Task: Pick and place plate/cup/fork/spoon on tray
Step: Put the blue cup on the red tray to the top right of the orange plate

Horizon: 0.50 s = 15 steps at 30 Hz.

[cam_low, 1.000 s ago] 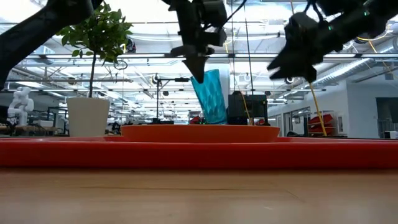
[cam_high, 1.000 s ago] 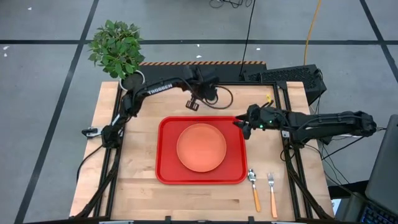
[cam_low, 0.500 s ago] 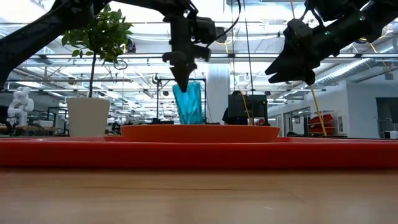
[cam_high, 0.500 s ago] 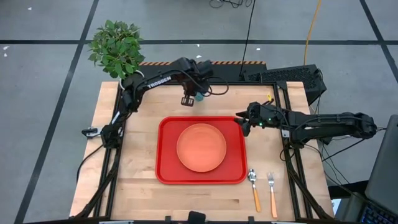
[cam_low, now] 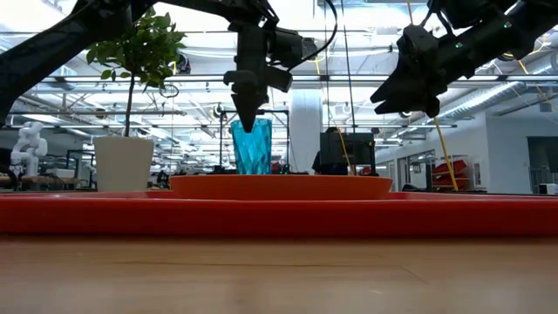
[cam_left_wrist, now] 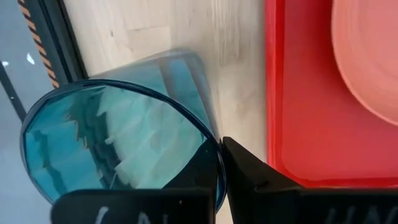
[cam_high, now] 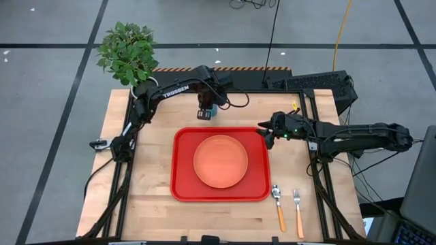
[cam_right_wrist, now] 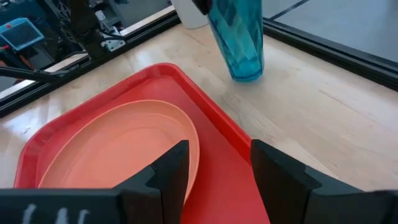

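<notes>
The teal cup [cam_high: 211, 110] stands upright over the bare table just beyond the red tray's [cam_high: 182, 192] far edge, with my left gripper [cam_high: 206, 113] shut on its rim from above. The cup also shows in the low view [cam_low: 251, 150] and in the right wrist view [cam_right_wrist: 239, 37]. The orange plate [cam_high: 220, 161] lies flat in the middle of the tray. The spoon [cam_high: 278, 206] and the fork [cam_high: 298, 209] lie side by side on the table right of the tray. My right gripper [cam_high: 263, 137] hovers open over the tray's far right corner. My left gripper pinches the wall of the cup at its rim [cam_left_wrist: 216, 163], one finger inside the cup and one outside. The fingers come from above, pointing down. The cup hangs upright; whether its base [cam_right_wrist: 247, 74] touches the table I cannot tell.
A potted plant [cam_high: 128, 51] in a white pot [cam_low: 122, 162] stands at the table's far left corner. Bare wood lies left of the tray and along the near edge.
My left gripper has carried the cup toward the table's left edge and a little down, rolling its wrist. The cup, which hung tilted, now stands upright. My right gripper has stayed where it was.
</notes>
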### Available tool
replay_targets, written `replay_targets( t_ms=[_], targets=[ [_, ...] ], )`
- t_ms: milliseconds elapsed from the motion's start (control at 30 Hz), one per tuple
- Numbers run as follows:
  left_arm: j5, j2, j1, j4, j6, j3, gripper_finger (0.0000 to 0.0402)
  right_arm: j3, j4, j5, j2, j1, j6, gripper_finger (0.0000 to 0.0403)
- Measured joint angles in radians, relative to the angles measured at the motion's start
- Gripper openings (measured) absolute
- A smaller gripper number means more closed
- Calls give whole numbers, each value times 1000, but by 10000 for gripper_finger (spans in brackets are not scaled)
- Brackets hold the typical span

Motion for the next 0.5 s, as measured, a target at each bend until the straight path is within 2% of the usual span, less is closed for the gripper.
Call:
replay_targets(
  t_ms=[200, 367, 500],
  targets=[
    [8, 0, -11, 40, -21, 0, 14, 0, -1, -2, 0, 0, 0, 164],
    [70, 0, -29, 55, -9, 0, 21, 0, -1, -2, 0, 0, -2, 164],
    [73, 0, -62, 91, 22, 0, 10, 0, -1, -2, 0, 0, -4, 164]
  ],
)
